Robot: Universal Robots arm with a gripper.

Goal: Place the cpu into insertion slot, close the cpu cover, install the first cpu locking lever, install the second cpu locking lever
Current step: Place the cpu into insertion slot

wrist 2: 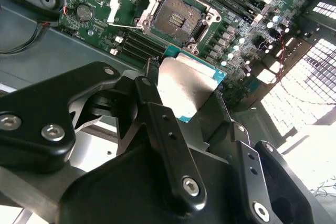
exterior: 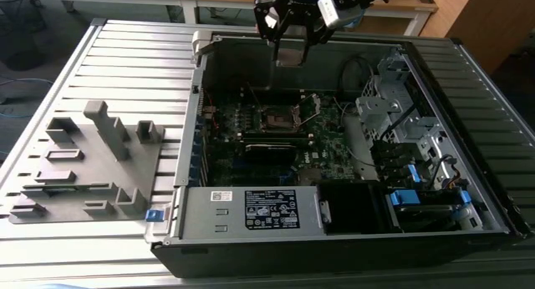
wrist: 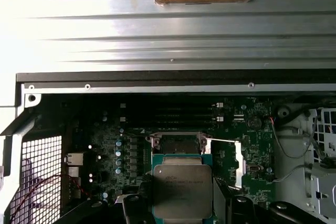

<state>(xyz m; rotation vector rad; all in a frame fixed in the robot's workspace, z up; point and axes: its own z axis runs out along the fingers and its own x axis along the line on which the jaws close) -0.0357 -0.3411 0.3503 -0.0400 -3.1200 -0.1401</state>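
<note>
One step is in hand, the first; your gripper (exterior: 290,49) pinches the cpu (wrist 2: 188,88) up in the air, well apart from the bare insertion slot (wrist 2: 176,20); I think you must lower it flat and square.

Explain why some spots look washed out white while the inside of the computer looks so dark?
In the first wrist view the ribbed table glares white while the motherboard is dim; in the second wrist view bright light floods through the perforated case wall and the cpu face shines; in the exterior view the insertion slot sits in shade.
</note>
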